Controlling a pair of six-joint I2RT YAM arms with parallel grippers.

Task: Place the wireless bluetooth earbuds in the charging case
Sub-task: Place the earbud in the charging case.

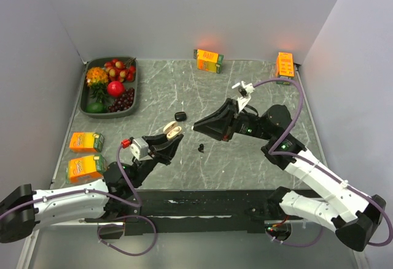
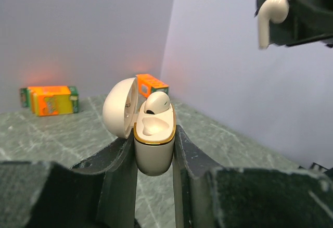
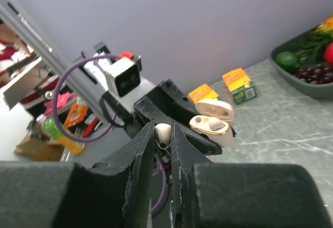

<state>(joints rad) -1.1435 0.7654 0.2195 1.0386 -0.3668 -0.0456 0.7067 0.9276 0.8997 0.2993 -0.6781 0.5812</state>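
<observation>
While left end effector clamps open case | right end effector pinches earbud, partly hidden

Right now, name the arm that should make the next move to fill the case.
Right. The right claw pinches a whitish earbud close to the open charging case, which the left claw grips, one socket empty.

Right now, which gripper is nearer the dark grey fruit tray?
Left. The left gripper, holding the white charging case, sits right of the tray; the right gripper, pinching a white earbud, is farther right.
</observation>
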